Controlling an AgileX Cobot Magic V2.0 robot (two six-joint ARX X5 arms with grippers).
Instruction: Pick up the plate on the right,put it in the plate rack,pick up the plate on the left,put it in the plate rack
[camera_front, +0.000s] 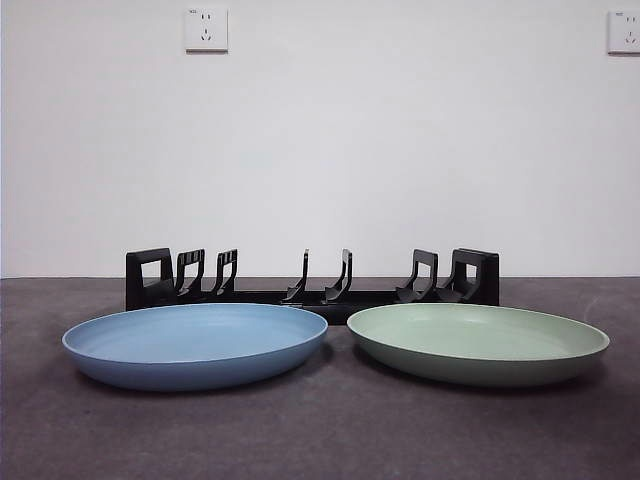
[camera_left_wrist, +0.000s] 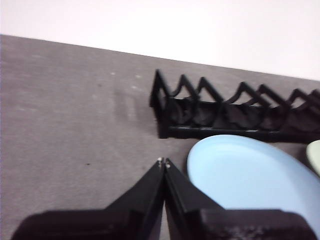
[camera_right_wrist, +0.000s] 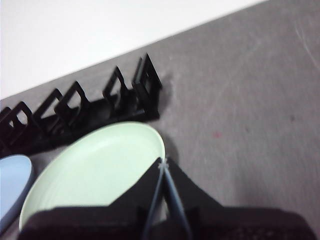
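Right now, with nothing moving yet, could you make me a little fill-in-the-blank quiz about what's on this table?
1. The plate beside the green plate is ____ in colour.
2. The rack holds ____ plates.
3. Both plates lie in ____ of the rack.
4. The left hand and right hand both have their jaws ____.

Missing words: blue; no; front; shut

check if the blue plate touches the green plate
Apart. The front view shows a strip of bare table between the blue plate and the green plate.
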